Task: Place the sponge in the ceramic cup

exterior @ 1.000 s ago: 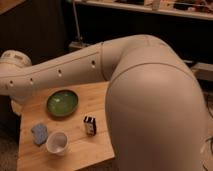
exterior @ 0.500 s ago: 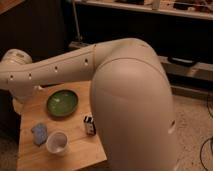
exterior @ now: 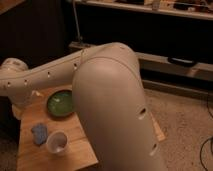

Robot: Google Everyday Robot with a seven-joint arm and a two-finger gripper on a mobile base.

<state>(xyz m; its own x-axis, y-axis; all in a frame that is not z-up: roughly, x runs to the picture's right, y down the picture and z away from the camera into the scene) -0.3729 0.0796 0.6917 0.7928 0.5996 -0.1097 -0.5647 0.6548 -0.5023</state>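
The light-blue sponge [exterior: 39,133] lies on the wooden table [exterior: 37,157] near its front left corner. Just to its right stands the white ceramic cup [exterior: 56,142], upright, with nothing showing inside. My white arm reaches from the large elbow in the middle across to the far left. Its wrist ends above the table's left edge, and the gripper [exterior: 17,110] hangs just below it, behind and left of the sponge and apart from it. Little of the gripper shows.
A wide green bowl [exterior: 60,103] sits at the back of the table, partly behind my arm. My arm's bulky elbow link [exterior: 112,105] covers the table's right part. Dark shelving [exterior: 165,35] runs behind, and speckled floor [exterior: 185,125] lies to the right.
The big elbow link has swung left and farther from the camera. It now hides the small black-and-white box and the table's right side. Sponge, cup and bowl have stayed put.
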